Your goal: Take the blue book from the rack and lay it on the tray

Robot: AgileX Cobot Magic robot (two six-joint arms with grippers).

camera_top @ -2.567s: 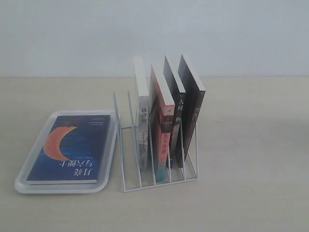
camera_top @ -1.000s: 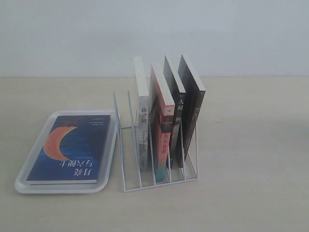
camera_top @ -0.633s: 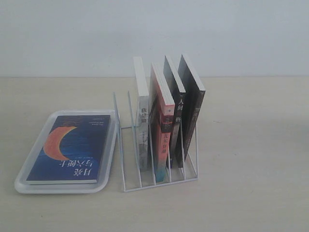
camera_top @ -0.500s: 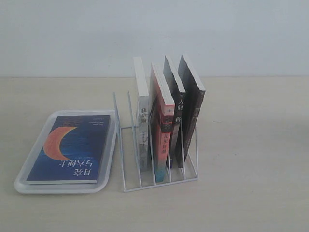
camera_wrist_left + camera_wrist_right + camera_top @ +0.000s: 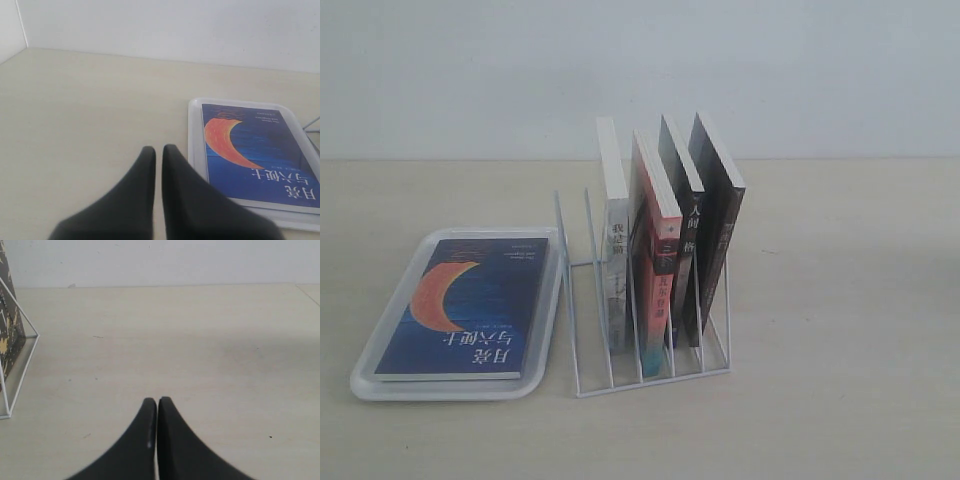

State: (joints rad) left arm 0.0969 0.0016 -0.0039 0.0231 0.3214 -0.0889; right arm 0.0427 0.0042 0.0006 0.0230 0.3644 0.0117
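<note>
Pale table (image 5: 840,300) meets white wall (image 5: 470,70); left gripper (image 5: 157,150) and right gripper (image 5: 157,401) are closed (blue book (image 5: 465,305) in tray (image 5: 380,335)).

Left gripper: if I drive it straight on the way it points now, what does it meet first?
Likely only bare table, then the wall behind. The left gripper points past the tray, so tray and blue book lie beside its line, though depth is unclear.

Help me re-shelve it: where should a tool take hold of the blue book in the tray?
Probably the long edge away from the rack, approached from above at a slant: the blue book lies flat, cover up, inside the tray rim, so the edge must be levered up.
</note>
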